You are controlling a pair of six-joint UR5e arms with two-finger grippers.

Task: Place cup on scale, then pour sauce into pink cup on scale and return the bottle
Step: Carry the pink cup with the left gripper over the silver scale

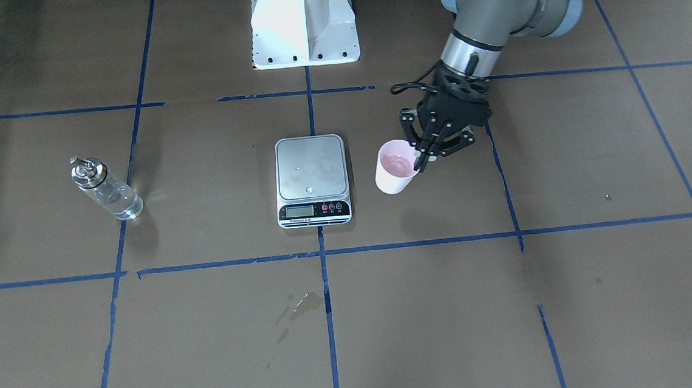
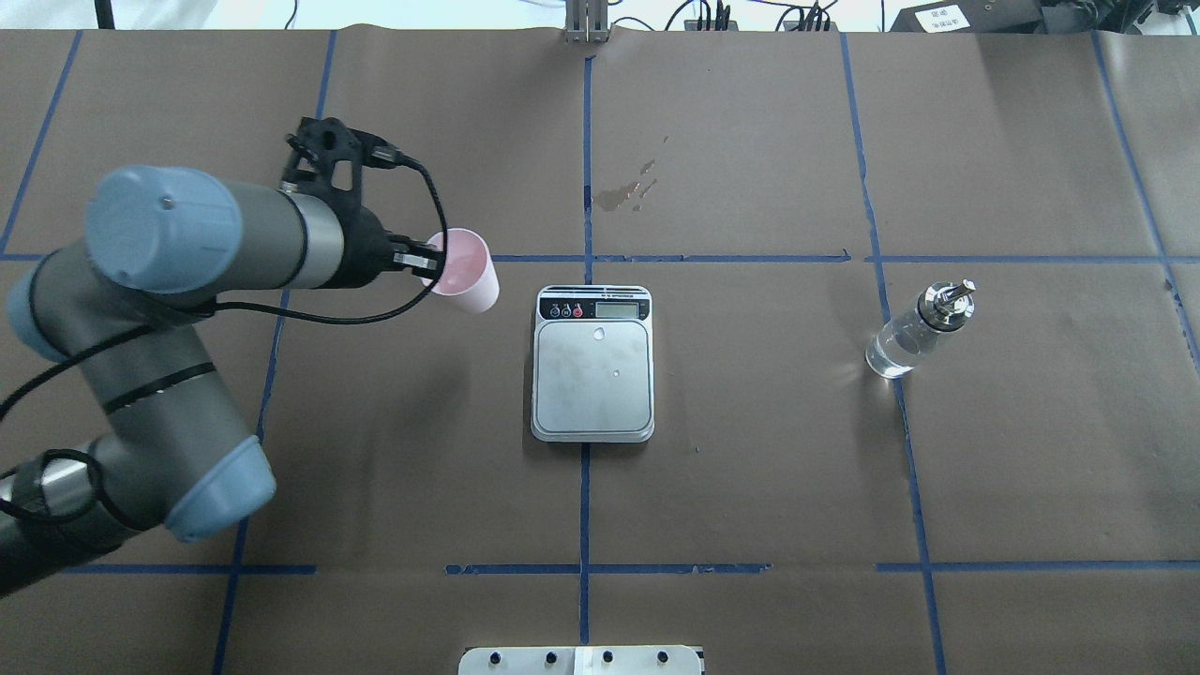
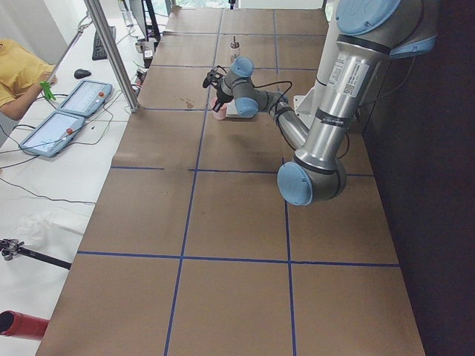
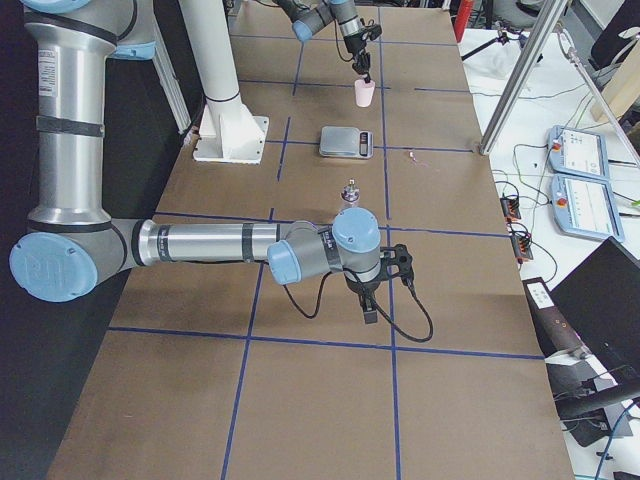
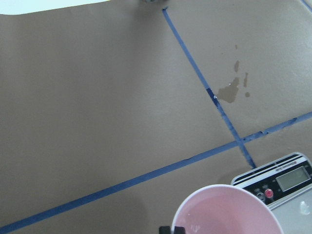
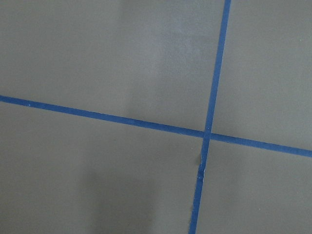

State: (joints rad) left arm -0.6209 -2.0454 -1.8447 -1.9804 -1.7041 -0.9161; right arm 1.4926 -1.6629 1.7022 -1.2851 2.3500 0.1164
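The overhead view looks forward and down from behind the robot across the table (image 2: pixel 750 487). The front-facing view looks back at it, steeply down, with the robot's base (image 1: pixel 304 26) at its top. Both show the scale (image 1: pixel 311 169), cup (image 1: pixel 394 169) and bottle (image 1: pixel 108 192), mirrored. The side views look along the table from its ends, farther off. The left wrist view sits close above the cup's rim. The right wrist view faces crossed blue tape (image 6: pixel 207 134).

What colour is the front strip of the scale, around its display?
The strip of the scale is black; the exterior front-facing view shows it best.
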